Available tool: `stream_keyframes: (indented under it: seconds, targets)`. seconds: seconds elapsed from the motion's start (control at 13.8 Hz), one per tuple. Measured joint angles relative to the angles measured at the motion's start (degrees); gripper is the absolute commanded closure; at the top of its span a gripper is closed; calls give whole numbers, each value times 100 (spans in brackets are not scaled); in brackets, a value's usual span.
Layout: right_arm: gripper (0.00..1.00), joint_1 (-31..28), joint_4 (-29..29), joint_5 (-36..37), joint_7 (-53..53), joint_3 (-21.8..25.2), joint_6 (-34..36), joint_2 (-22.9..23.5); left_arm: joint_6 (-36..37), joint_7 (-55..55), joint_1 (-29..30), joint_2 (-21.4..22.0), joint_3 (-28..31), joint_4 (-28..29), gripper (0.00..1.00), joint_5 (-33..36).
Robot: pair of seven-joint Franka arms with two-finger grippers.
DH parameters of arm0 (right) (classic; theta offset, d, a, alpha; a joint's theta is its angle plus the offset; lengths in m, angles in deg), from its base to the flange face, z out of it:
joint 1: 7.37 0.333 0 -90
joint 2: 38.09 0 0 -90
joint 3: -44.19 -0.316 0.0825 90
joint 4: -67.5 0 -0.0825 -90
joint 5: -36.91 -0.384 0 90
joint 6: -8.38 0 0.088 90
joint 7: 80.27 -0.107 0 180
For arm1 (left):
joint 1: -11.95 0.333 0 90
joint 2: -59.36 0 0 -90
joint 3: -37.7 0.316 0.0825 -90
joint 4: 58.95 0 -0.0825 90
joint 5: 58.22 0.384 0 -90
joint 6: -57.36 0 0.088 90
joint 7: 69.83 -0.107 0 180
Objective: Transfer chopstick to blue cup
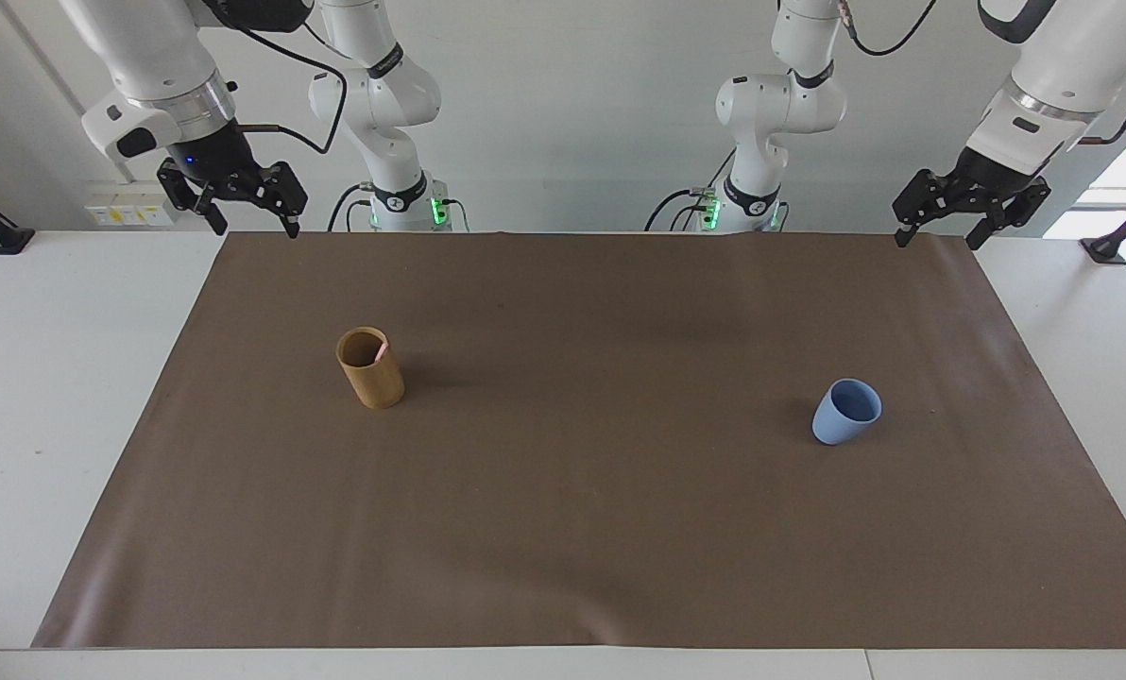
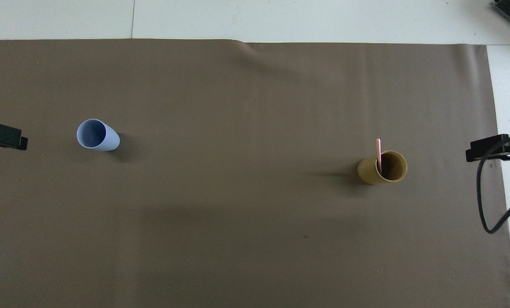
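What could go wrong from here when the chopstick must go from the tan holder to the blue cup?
1. Only a short tip of the thin chopstick sticks out of the tan holder, so the open right gripper may miss it or knock the holder over.
2. The blue cup stands near the left arm's end, by the open left gripper, so a handover may be needed, and the stick could drop.
3. The cup is small and may tip.

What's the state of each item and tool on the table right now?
chopstick: standing in the tan holder, leaning on its rim, top end sticking out.
tan holder: upright, toward the right arm's end of the table.
blue cup: upright, empty, toward the left arm's end.
left tool: open, empty, raised over the mat's edge, waiting.
right tool: open, empty, raised over the mat's edge.
brown mat: flat on the table.
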Motion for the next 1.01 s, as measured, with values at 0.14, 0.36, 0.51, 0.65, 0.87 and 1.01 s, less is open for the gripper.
stream_keyframes:
  seconds: [0.14, 0.36, 0.51, 0.65, 0.87, 1.01]
  targets:
    - [0, 0, 0, 0, 0, 0, 0, 0, 0, 0, 0, 0, 0, 0, 0, 0]
    - [0, 0, 0, 0, 0, 0, 0, 0, 2, 0, 0, 0, -1, 0, 0, 0]
    - [0, 0, 0, 0, 0, 0, 0, 0, 2, 0, -3, 0, -19, 0, 0, 0]
    - [0, 0, 0, 0, 0, 0, 0, 0, 5, 0, -8, 0, -45, 0, 0, 0]
    - [0, -1, 0, 0, 0, 0, 0, 0, 10, 0, -9, 0, -81, 1, 0, 0]
    - [0, -1, 0, 0, 0, 0, 0, 0, 10, 0, -9, 0, -85, 1, 0, 0]
